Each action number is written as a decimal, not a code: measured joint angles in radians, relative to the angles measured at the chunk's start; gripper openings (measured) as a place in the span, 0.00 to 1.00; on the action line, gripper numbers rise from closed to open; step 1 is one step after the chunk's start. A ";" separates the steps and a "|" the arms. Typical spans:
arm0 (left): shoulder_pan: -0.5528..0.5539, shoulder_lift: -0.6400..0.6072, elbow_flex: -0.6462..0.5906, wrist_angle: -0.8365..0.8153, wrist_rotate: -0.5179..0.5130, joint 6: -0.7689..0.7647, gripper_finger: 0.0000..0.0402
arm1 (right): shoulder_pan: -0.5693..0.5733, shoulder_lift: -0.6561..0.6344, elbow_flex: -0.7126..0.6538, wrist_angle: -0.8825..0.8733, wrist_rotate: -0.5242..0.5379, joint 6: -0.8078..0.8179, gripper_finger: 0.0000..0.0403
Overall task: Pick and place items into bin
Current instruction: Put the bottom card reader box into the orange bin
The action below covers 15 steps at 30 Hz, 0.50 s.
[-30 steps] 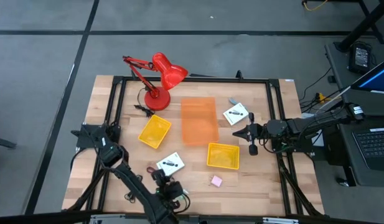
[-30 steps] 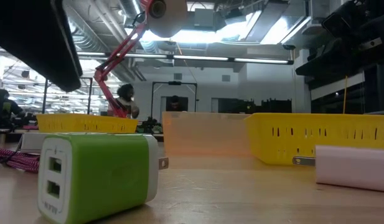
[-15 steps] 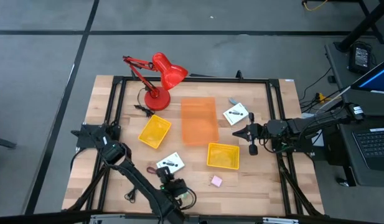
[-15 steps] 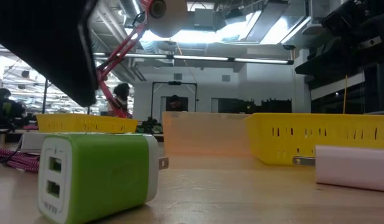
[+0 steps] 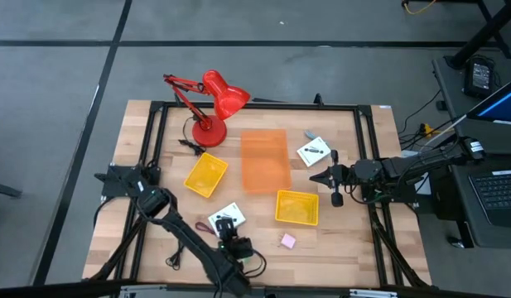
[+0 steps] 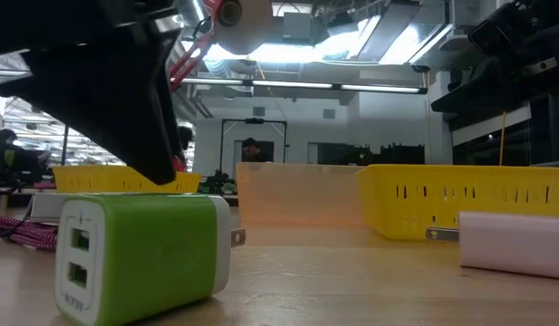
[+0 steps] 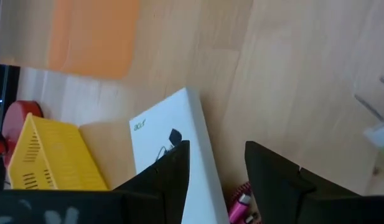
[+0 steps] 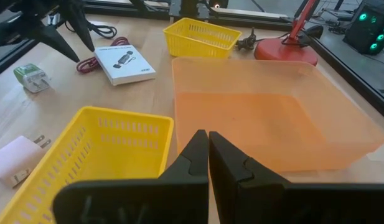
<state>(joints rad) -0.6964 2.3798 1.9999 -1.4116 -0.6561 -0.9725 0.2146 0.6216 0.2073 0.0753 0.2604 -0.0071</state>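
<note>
Left tool (image 5: pixel 224 235) moved closer to the white card (image 5: pixel 230 216), fingers apart, right tool (image 5: pixel 335 184) clenched, waiting beside the yellow basket (image 5: pixel 297 208).

The pale wooden table top (image 5: pixel 354 248) shows fine grain and a matt finish. The translucent orange plastic bin (image 8: pixel 272 118) looks smooth and faintly frosted. The yellow plastic baskets (image 8: pixel 98 155) are slotted and slightly glossy. The green plastic charger block (image 6: pixel 139 254) is smooth with a soft sheen, and the white card box (image 7: pixel 173 168) looks matt.
</note>
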 joint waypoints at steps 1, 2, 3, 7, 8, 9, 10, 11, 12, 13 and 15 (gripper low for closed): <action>0.002 0.000 0.000 0.012 0.000 0.015 0.37 | 0.000 0.000 0.000 0.000 0.000 0.000 0.00; 0.005 0.000 0.000 0.024 0.001 0.037 0.37 | 0.000 0.000 0.000 0.000 0.000 0.000 0.00; 0.007 0.000 0.000 0.032 0.001 0.057 0.37 | 0.000 0.000 0.000 -0.001 0.000 0.000 0.00; 0.014 0.000 0.000 0.048 0.001 0.104 0.38 | 0.000 0.000 0.000 -0.003 0.000 0.000 0.00; 0.016 0.000 0.000 0.047 0.000 0.104 0.38 | 0.000 0.000 0.000 -0.003 0.000 0.000 0.00; 0.018 0.000 0.000 0.047 0.001 0.104 0.38 | 0.000 0.000 0.000 -0.004 0.000 0.000 0.00; 0.018 0.000 0.000 0.047 0.000 0.105 0.37 | 0.000 0.000 0.000 -0.006 0.000 -0.001 0.00; 0.018 0.000 0.000 0.047 0.000 0.104 0.37 | 0.000 0.000 0.000 -0.007 0.000 0.000 0.00; 0.018 0.000 0.000 0.047 -0.003 0.104 0.37 | 0.000 0.000 0.000 -0.008 0.000 -0.001 0.00; 0.018 0.000 0.000 0.047 -0.003 0.104 0.37 | 0.000 0.000 0.000 -0.008 0.000 -0.001 0.00; 0.018 0.000 0.000 0.046 0.001 0.104 0.37 | 0.000 0.000 0.000 -0.008 0.000 -0.001 0.00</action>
<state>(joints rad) -0.6781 2.3798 1.9999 -1.3653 -0.6556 -0.8680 0.2146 0.6216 0.2073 0.0677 0.2604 -0.0078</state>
